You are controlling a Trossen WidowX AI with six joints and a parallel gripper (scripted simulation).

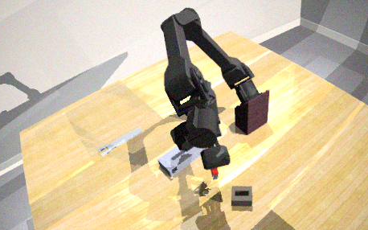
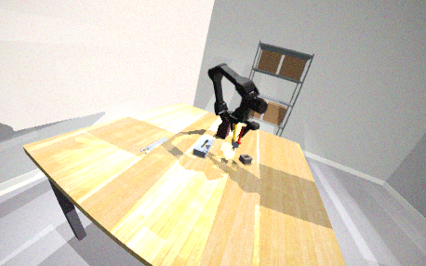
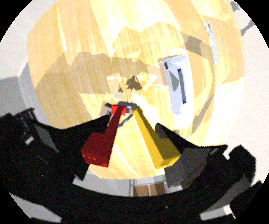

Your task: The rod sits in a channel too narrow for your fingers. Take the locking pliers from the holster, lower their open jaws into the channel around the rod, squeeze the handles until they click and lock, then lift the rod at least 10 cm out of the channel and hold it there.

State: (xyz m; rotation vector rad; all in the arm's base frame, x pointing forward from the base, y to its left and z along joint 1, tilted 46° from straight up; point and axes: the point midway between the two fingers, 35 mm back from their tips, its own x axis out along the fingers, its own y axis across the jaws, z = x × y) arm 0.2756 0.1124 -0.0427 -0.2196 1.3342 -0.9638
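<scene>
Pale walls surround a sunlit wooden desk. The rod itself cannot be made out; it presumably lies in the dark slot of the grey channel block, whose narrowness is the reason for using a tool.

Beside the block, the pliers hang above the desk, jaws down, held by one red finger and one yellow. The fingers stand fairly wide, grasping the pliers by the splayed handles. That spread probably serves to keep the jaws open, ready to straddle the rod; squeezing should come only after lowering.

Near the pliers sits the holster, a small dark block with an empty slot. On the block's other side, a silver tool lies flat, seemingly unneeded. A dark red box stands by the arm's base.

The black arm rises high, folds sharply at its elbow, then reaches forward and down to the fingers. Carrying the jaws across to the slot appears to be next.
</scene>
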